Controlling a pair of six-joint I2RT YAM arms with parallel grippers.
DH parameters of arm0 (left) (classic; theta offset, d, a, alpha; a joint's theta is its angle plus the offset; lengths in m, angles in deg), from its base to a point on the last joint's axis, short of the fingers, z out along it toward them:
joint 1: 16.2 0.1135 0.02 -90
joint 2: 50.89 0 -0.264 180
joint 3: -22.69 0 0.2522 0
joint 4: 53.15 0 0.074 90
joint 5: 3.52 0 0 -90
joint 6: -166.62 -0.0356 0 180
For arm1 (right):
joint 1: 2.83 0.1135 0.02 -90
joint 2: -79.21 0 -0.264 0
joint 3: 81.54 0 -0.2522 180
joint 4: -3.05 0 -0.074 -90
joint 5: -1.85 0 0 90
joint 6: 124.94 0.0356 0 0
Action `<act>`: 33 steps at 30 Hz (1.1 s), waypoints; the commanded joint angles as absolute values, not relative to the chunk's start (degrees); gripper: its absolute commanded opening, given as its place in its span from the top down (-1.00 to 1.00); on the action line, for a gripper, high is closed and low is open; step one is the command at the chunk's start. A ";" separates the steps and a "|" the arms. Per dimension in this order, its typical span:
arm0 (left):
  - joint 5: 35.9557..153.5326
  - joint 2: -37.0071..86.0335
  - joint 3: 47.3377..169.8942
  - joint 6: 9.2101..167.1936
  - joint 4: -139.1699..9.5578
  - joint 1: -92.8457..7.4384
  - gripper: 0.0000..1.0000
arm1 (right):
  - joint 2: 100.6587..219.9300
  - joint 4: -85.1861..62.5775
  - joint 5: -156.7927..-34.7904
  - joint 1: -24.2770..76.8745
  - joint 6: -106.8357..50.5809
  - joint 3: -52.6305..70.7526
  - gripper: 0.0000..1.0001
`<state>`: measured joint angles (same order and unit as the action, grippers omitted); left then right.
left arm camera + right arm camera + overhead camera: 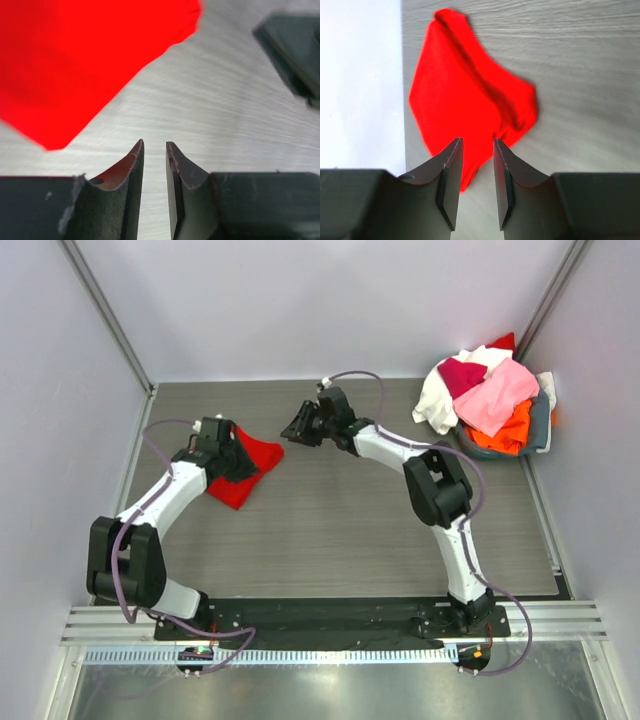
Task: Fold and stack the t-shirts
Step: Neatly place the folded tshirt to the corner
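Note:
A bright red t-shirt (pixel 250 472) lies folded small on the table at the left. It also shows in the left wrist view (pixel 85 60) and the right wrist view (pixel 465 100). My left gripper (pixel 243 462) hovers at the shirt's edge, its jaws a narrow gap apart with nothing between them (pixel 155 146). My right gripper (pixel 292 430) is just right of the shirt and points at it, slightly open and empty (pixel 477 142). More t-shirts are piled at the back right: white (pixel 436 400), magenta (pixel 462 375), pink (pixel 497 395) and orange (pixel 505 432).
The pile sits in a grey basket (pixel 541 422) in the back right corner. Pale walls close in the table on the left, back and right. My right gripper's body (pixel 292 50) shows in the left wrist view.

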<state>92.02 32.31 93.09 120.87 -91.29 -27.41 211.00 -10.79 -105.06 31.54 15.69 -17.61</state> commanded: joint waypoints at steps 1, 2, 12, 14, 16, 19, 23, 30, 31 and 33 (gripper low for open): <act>84.67 34.88 98.75 116.89 -94.06 -30.87 0.52 | 199.29 -6.94 -101.52 30.58 11.56 -11.04 0.28; 83.59 37.15 99.81 116.18 -94.85 -31.66 0.53 | 197.27 -6.41 -101.25 30.14 11.38 -6.49 0.29; 87.98 55.61 116.68 105.01 -100.13 -36.15 0.62 | 175.73 -1.57 -101.07 23.89 9.80 19.20 0.33; 87.36 57.99 118.53 104.92 -101.00 -36.07 0.61 | 171.60 -1.57 -100.98 23.10 8.75 23.06 0.33; 87.10 61.67 121.34 104.66 -101.71 -36.16 0.61 | 169.14 -1.74 -100.98 22.40 8.48 25.53 0.33; 85.36 65.89 125.12 104.13 -103.38 -36.16 0.62 | 165.00 -1.74 -101.25 21.52 8.65 30.02 0.34; 83.76 70.21 129.16 103.25 -105.75 -36.16 0.61 | 160.26 0.62 -101.86 21.52 11.20 37.47 0.35; 79.98 77.42 137.33 103.87 -110.06 -35.28 0.61 | 152.53 -0.51 -100.10 21.43 11.29 43.38 0.36; 79.72 78.47 138.56 103.96 -111.46 -34.93 0.61 | 151.82 -1.12 -100.19 21.43 11.29 43.82 0.35; 78.58 81.71 142.87 104.31 -113.13 -32.92 0.62 | 150.41 -1.74 -100.10 21.52 11.11 45.23 0.35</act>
